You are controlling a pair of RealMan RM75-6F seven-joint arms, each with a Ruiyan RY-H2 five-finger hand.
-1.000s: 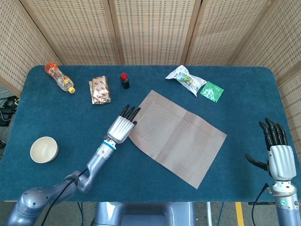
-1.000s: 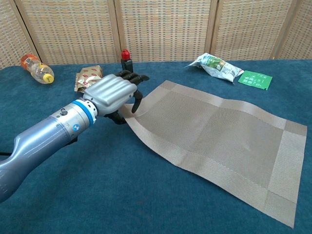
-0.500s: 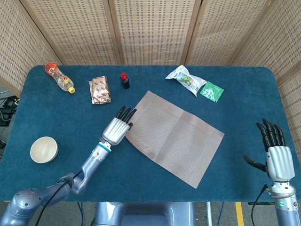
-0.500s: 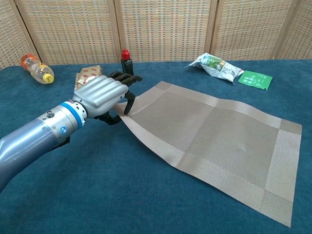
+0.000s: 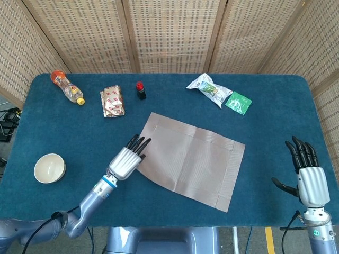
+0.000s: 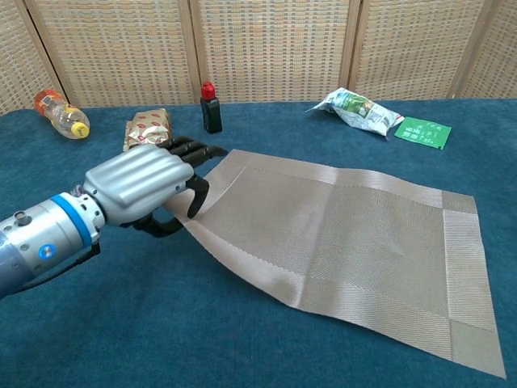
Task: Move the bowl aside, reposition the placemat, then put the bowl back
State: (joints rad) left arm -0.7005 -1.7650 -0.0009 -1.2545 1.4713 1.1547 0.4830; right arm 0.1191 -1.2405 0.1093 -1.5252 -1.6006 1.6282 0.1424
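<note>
Placemat first: the beige woven rectangular placemat (image 5: pixel 190 161) lies near the middle of the dark blue table (image 5: pixel 275 121), and your left hand (image 5: pixel 126 160) has it by its left corner. In the chest view the fingers (image 6: pixel 187 150) lie over the top of the mat edge with the thumb curled beneath, so you are pinching that corner, which is lifted slightly off the cloth. The mat spreads away from your fingers toward the right. Its long axis runs from your hand toward the right edge of the table, tilted a little, with the right end nearer you. The short edges point roughly toward the screen and toward you.

Your right hand (image 5: pixel 309 180) hovers at the near right corner of the table, fingers spread and holding nothing, well apart from the mat. The left hand is plainly the one placed to finish the move.

The small cream round bowl (image 5: pixel 49 168) sits upright at the near left, well apart from the mat and to the left of your left forearm. I judge that squaring the mat comes next, before you fetch the bowl.
</note>
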